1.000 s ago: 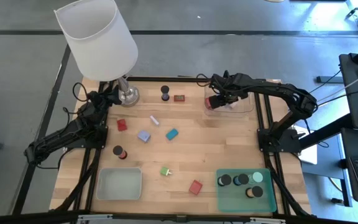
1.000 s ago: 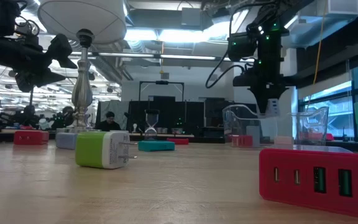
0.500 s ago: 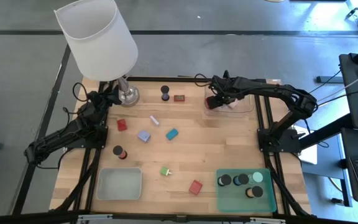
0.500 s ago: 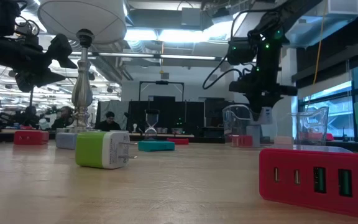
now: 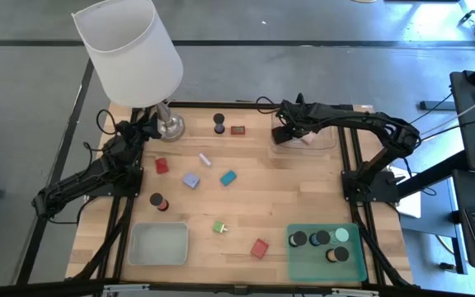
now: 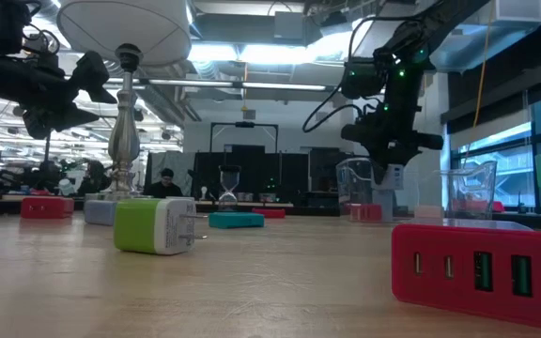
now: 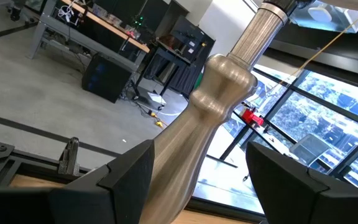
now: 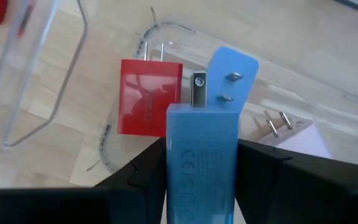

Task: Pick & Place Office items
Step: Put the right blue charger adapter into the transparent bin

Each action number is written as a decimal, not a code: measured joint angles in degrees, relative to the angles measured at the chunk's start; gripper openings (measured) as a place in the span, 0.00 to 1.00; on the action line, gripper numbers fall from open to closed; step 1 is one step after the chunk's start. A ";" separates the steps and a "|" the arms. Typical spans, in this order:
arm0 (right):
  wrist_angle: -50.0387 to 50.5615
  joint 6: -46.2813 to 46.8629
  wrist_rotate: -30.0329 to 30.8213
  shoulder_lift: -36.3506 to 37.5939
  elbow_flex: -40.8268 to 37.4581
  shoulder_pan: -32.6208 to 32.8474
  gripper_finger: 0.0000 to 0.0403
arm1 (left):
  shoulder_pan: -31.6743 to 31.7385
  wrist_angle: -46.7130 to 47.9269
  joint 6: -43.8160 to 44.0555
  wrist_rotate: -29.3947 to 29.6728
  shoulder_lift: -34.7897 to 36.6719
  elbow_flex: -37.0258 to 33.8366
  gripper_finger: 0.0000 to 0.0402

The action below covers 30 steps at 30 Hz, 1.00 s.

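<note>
1. the wooden table (image 5: pixel 303 194) carries everything, and the large white-shaded lamp (image 5: pixel 130 49) stands at its far left corner on a metal base.
2. the left arm waits by the lamp; the left gripper (image 7: pixel 194 180) has its dark fingers spread wide on either side of the lamp's brass-coloured stem (image 7: pixel 213 112), and i cannot tell whether they touch it.
3. the right arm reaches across the far right of the table, and the right gripper (image 5: pixel 283 132) hangs over the clear tray (image 5: pixel 324 144). its jaws are clamped on a light blue charger (image 8: pixel 201 165), which stands upright between them with a metal prong at its end.
4. the green tray (image 5: pixel 303 262) sits at the near right corner and holds several dark cylinders (image 5: pixel 298 239) with coloured tops.
5. the grey tray (image 5: pixel 159 244) sits at the near left.
6. inside the clear tray lie a red charger (image 8: pixel 149 96), prongs outward, just beside the held one in the wrist view, and a pale charger (image 8: pixel 291 134) farther along.
7. loose on the wood:
   - a red usb block (image 5: pixel 260 247) near the green tray
   - a green plug (image 5: pixel 219 227)
   - a teal block (image 5: pixel 228 177)
   - a lilac-blue block (image 5: pixel 190 180)
   - a red block (image 5: pixel 162 165)
   - one dark cylinder (image 5: pixel 157 201)
   - a small pale bit (image 5: pixel 205 158)
8. at the far edge stand a dark hourglass (image 5: pixel 219 124) and a small red-framed piece (image 5: pixel 237 129).
</note>
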<state>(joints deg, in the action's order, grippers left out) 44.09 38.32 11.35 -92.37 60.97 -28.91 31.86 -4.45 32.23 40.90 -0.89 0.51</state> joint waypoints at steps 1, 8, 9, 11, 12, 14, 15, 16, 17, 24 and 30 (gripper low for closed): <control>0.03 0.00 -0.01 -0.31 0.00 0.00 0.37 | 0.00 0.00 0.00 0.00 0.00 0.00 0.62; -0.20 -0.75 -0.21 -1.80 0.00 -0.10 0.32 | 0.00 0.00 -0.01 -0.02 -0.02 0.00 0.62; -0.17 -1.20 -0.07 -1.82 0.00 -0.14 0.31 | 0.02 0.00 -0.01 -0.02 -0.02 0.00 0.62; -0.18 -1.57 0.03 -1.82 0.00 -0.23 0.32 | 0.01 0.00 -0.01 -0.02 0.00 0.00 0.62; -0.17 -1.70 0.03 -1.82 0.00 -0.31 0.32 | 0.01 0.00 -0.02 -0.01 -0.02 0.00 0.62; -0.17 -1.66 0.03 -1.82 0.00 -0.46 0.35 | 0.00 0.00 -0.01 -0.02 0.00 0.00 0.62; -0.17 -1.51 0.03 -1.82 0.00 -0.52 0.36 | 0.00 0.00 -0.02 0.00 0.00 0.00 0.62; -0.17 -1.50 0.05 -1.82 0.00 -0.52 0.37 | 0.02 0.00 0.00 -0.02 -0.02 0.00 0.62; -0.18 -1.50 0.14 -1.82 0.00 -0.52 0.38 | 0.02 0.00 -0.02 -0.02 -0.02 0.00 0.62; -0.24 -0.44 -0.08 -1.82 0.00 -0.55 0.33 | 0.01 0.00 -0.01 -0.02 -0.01 0.00 0.62; -0.49 6.01 -1.85 -1.80 0.11 -0.52 0.19 | 0.02 0.00 -0.02 -0.01 -0.02 0.00 0.62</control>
<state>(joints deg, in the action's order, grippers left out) 43.59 44.33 9.50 -94.17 61.08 -29.43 31.87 -4.45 32.21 40.89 -0.91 0.51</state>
